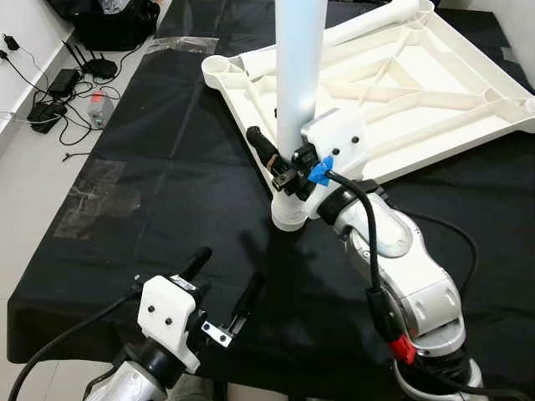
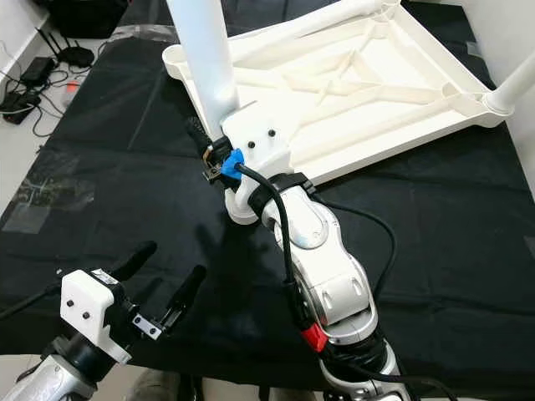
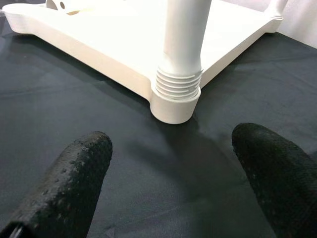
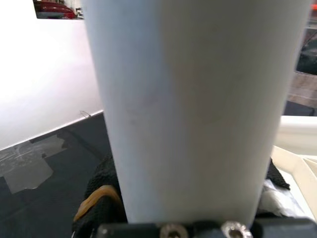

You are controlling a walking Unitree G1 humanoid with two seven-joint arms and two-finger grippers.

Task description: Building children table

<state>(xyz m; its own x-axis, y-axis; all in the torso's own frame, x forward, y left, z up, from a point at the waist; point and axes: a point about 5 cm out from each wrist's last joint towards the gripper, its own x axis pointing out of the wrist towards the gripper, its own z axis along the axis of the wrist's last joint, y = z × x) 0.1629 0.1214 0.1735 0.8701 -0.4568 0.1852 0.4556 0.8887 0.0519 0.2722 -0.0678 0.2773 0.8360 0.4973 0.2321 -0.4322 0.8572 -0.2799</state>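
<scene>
We have the upturned white tabletop (image 1: 418, 100) lying on the black cloth (image 1: 167, 167). One leg (image 1: 298, 75) stands in its near corner socket (image 3: 174, 101), threads still showing, so probably not fully screwed. Our right gripper (image 1: 288, 167) clasps that leg; our left gripper (image 1: 224, 288) hovers wide nearby.

Bright even overhead light. White tabletop (image 1: 401, 92) glaring slightly. Soft shadow lying on black cloth (image 1: 167, 167) beside table leg (image 3: 181, 54). Right wrist view blurring close up; edges bending.
</scene>
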